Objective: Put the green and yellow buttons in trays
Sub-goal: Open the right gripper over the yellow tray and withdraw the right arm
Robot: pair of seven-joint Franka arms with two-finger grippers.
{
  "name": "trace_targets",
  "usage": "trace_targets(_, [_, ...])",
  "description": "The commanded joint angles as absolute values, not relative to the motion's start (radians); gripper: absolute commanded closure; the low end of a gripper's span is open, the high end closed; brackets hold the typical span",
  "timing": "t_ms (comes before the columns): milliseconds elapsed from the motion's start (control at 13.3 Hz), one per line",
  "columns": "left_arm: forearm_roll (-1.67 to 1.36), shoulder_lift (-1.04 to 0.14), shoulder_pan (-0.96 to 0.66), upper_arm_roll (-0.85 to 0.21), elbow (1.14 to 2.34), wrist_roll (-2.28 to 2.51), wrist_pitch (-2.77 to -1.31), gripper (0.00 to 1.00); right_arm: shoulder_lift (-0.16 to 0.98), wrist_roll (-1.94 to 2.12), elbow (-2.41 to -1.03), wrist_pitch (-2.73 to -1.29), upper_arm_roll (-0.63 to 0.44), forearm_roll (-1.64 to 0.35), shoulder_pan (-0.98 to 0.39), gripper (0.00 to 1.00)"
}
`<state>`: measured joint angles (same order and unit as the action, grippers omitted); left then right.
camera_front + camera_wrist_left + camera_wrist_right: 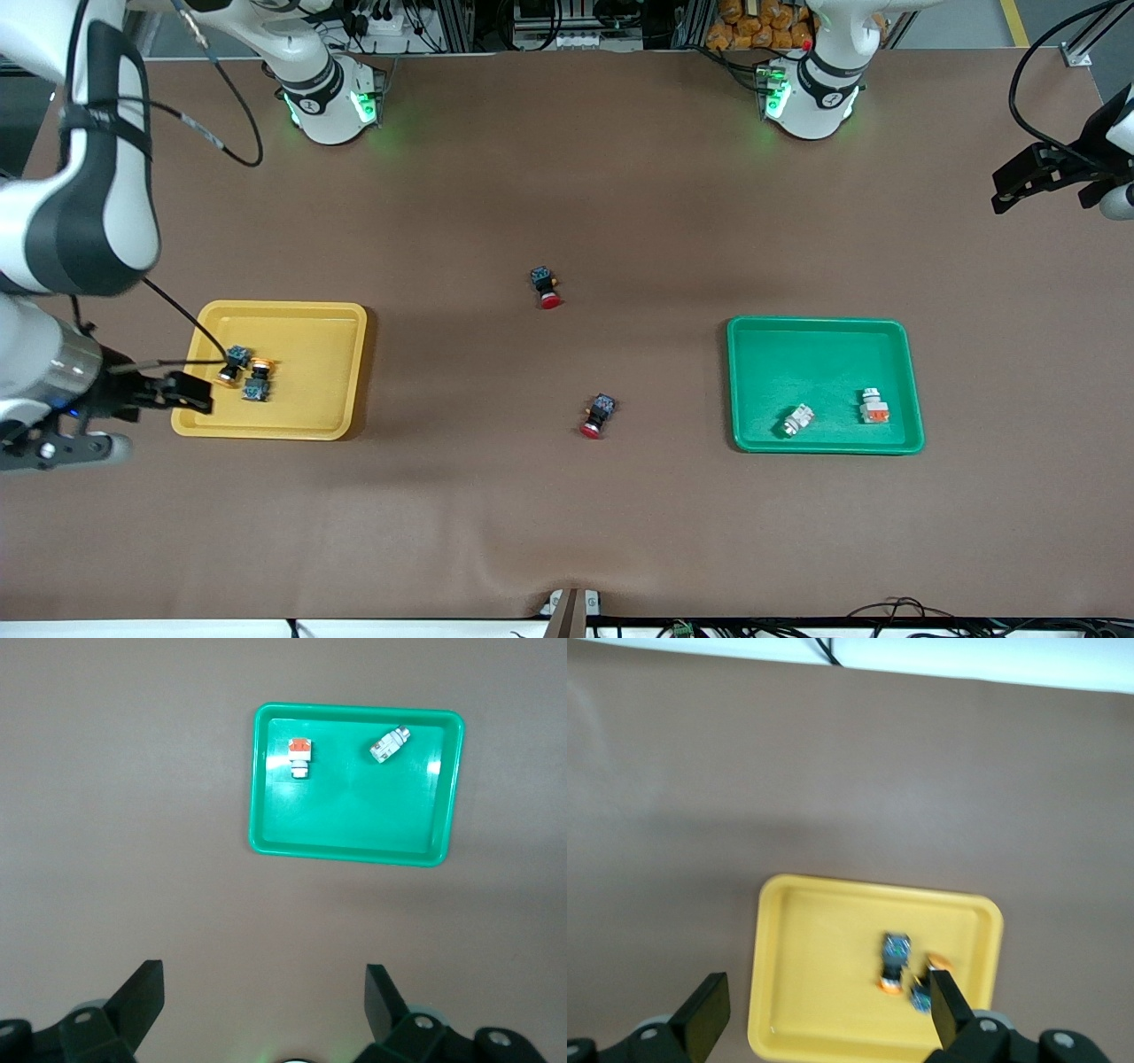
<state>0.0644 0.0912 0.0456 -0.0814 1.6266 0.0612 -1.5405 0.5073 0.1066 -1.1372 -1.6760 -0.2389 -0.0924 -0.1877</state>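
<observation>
The yellow tray lies toward the right arm's end. In it two black-bodied buttons with orange-yellow caps lie side by side. My right gripper hangs open and empty above that tray's outer edge; one finger hides part of a button. The green tray holds a white-bodied button with an orange mark and a second white button. My left gripper is open, raised over bare table apart from the green tray.
Two black-bodied switches with red caps lie on the brown mat between the trays, one farther from the front camera, the other nearer to it. The arm bases stand at the table's back edge.
</observation>
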Motion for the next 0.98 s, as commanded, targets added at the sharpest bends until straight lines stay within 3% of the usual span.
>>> trace_targets(0, [0.048,0.100,0.046,-0.081,1.628,0.063,-1.525,0.00,0.436,0.115,-1.140,-1.609,-0.271,-0.092,-0.190,0.00])
trace_targets(150, [0.046,0.100,0.043,-0.100,1.628,0.064,-1.516,0.00,0.390,0.115,-1.134,-1.542,-0.247,-0.103,-0.114,0.00])
trace_targets(301, [0.041,0.101,0.043,-0.115,1.629,0.064,-1.516,0.00,0.316,0.117,-1.140,-1.496,-0.052,-0.103,0.070,0.00])
trace_targets(527, [0.032,0.098,0.043,-0.150,1.626,0.069,-1.522,0.00,0.252,0.118,-1.155,-1.437,-0.025,-0.091,0.097,0.00])
trace_targets(903, [-0.009,0.092,0.041,-0.173,1.623,0.066,-1.536,0.00,0.008,0.120,-1.538,-1.601,-0.043,-0.021,0.037,0.00])
